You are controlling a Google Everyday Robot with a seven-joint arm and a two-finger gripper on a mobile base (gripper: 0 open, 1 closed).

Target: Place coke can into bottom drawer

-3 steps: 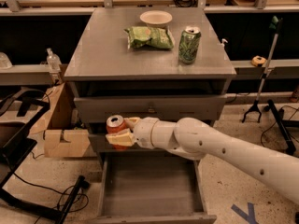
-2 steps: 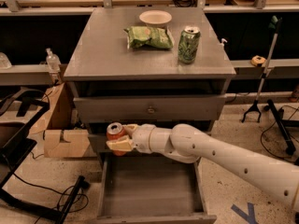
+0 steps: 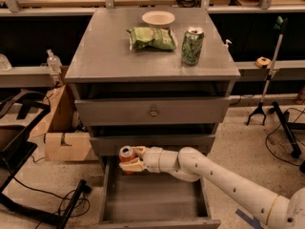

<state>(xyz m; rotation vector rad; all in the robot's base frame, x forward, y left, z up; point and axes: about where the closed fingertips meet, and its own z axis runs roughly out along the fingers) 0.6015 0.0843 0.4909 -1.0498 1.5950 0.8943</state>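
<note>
The can point(image 3: 126, 152) is being held tight by the hand point(image 3: 131, 159) and lowered further into the drawer point(image 3: 152, 194), nearly placed.

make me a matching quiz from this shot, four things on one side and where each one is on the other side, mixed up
1. coke can
2. green can
3. bowl
4. bottom drawer

A. pulled open, lowest of three
B. gripped by the end effector, over the open drawer's back left
C. on the cabinet top, right of the chip bag
D. on the cabinet top, behind the chip bag

Pairs: 1-B, 2-C, 3-D, 4-A
</note>
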